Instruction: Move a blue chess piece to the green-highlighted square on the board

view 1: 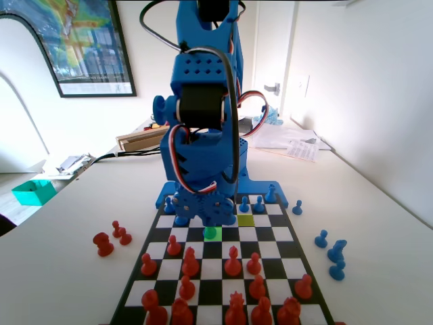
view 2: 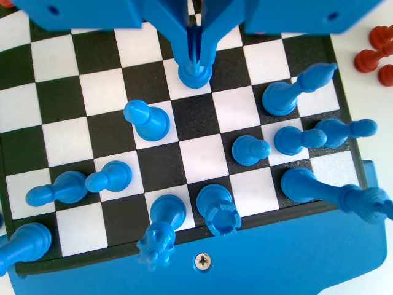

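Jaws pinch the small blue plastic pawn (view 2: 195, 74) over the checkered board (view 2: 61, 98).
Fixed view alone shows the lime-green square (view 1: 212, 233) lit.

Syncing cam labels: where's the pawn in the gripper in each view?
Fixed view: the blue chess piece is at centre, on the green-highlighted square, just below the gripper; it looks green-tinted.
Wrist view: the pawn is at top centre, on a white square, between the jaws of the gripper.
Shared landmark: the gripper closed on the pawn, over the board.
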`<control>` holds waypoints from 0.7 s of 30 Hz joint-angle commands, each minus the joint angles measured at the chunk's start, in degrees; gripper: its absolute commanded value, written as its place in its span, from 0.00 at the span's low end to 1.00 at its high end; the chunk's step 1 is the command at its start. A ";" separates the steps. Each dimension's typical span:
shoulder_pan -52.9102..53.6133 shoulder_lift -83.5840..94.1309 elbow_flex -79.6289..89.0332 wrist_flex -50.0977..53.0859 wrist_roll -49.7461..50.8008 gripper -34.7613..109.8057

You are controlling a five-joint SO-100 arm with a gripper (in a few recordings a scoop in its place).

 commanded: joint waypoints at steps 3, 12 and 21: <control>0.18 4.92 -0.35 0.26 0.18 0.25; -2.46 5.54 -0.18 0.09 1.49 0.25; -2.46 5.71 1.14 -0.26 1.05 0.25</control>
